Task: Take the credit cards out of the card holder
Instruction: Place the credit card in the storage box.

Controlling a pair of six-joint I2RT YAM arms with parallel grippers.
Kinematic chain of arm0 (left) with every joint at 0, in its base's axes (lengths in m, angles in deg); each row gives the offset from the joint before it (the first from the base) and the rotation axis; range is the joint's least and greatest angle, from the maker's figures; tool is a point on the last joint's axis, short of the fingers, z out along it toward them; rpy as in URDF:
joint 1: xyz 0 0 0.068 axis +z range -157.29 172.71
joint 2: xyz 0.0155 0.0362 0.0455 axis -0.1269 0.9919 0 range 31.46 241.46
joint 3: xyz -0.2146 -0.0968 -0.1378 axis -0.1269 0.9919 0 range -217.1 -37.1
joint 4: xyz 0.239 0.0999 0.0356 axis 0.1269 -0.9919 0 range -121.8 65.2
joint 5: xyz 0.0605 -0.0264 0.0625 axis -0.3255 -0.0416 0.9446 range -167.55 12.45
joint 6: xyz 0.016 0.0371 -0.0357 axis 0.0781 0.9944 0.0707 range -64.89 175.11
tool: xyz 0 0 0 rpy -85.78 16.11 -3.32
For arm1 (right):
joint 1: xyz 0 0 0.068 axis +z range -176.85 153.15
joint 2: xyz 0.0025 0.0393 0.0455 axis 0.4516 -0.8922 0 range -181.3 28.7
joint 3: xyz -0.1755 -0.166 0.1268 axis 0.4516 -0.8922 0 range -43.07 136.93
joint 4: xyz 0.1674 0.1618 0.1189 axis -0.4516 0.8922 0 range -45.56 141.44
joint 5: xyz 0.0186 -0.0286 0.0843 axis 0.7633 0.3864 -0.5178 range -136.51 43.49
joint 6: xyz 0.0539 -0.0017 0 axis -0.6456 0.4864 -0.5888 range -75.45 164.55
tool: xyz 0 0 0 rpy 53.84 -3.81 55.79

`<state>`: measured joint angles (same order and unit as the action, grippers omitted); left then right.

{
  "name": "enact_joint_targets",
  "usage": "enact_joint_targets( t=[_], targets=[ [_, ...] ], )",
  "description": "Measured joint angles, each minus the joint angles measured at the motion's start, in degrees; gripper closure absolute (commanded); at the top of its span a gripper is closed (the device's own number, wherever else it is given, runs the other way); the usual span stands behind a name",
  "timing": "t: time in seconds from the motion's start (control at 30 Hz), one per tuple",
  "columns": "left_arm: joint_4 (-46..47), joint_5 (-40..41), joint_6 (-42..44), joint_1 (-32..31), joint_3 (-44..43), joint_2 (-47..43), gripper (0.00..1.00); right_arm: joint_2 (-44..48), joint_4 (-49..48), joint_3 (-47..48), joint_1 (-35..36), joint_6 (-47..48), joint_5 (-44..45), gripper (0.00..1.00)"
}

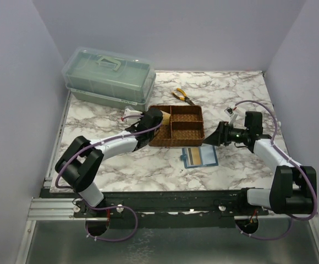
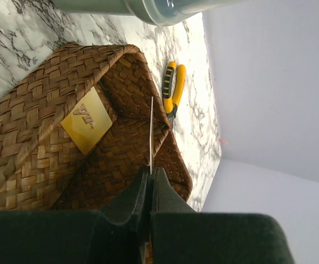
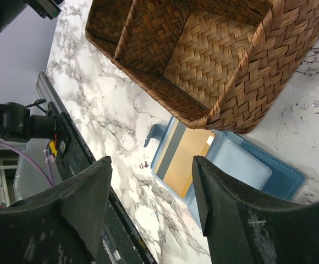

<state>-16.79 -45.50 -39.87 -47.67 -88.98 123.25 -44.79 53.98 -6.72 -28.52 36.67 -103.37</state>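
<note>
- Here, the card holder (image 1: 206,158) is seen lying open on the marble table (image 1: 121,165), just at 5 o'clock of the woven tray (image 1: 176,143). Whether the two touch cannot be told.
- A striped card (image 1: 191,155), gold with a dark band, is laid flat on the holder's 9 o'clock half.
- A gold card (image 2: 86,121) is found flat on the floor of the tray's long compartment on the 9 o'clock side.
- A third card (image 2: 150,132) is shown edge-on as a thin pale line, held upright over the tray's rim.
- That third card is pinched at its lower edge by the left gripper (image 2: 150,171), whose jaws are closed tight on it.
- The right gripper (image 3: 151,165) is held near the tray's 4 o'clock corner, above the holder. Its jaws are spread wide and nothing is held between them.
- Yellow-handled pliers (image 1: 182,96) are placed on the table at 12 o'clock of the tray, apart from it.
- A clear lidded box (image 1: 109,77) is set at 10 o'clock of the tray, toward the far corner.
</note>
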Motion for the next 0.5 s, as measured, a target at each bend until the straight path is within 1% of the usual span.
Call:
enact_joint_targets(
  t=[0.27,0.4,0.5],
  targets=[
    [-2.1,3.7,-6.2,-2.3,-5.7,5.8,1.00,0.1,0.0,0.0,-1.1,0.0,-1.1,0.33],
    [-5.6,5.8,-11.4,-3.3,-7.5,7.9,1.00,0.1,0.0,0.0,-1.4,0.0,-1.6,0.33],
    [-7.6,7.1,-13.6,-3.8,-7.5,8.2,1.00,0.1,0.0,0.0,-1.5,0.0,-1.8,0.33]
  ],
)
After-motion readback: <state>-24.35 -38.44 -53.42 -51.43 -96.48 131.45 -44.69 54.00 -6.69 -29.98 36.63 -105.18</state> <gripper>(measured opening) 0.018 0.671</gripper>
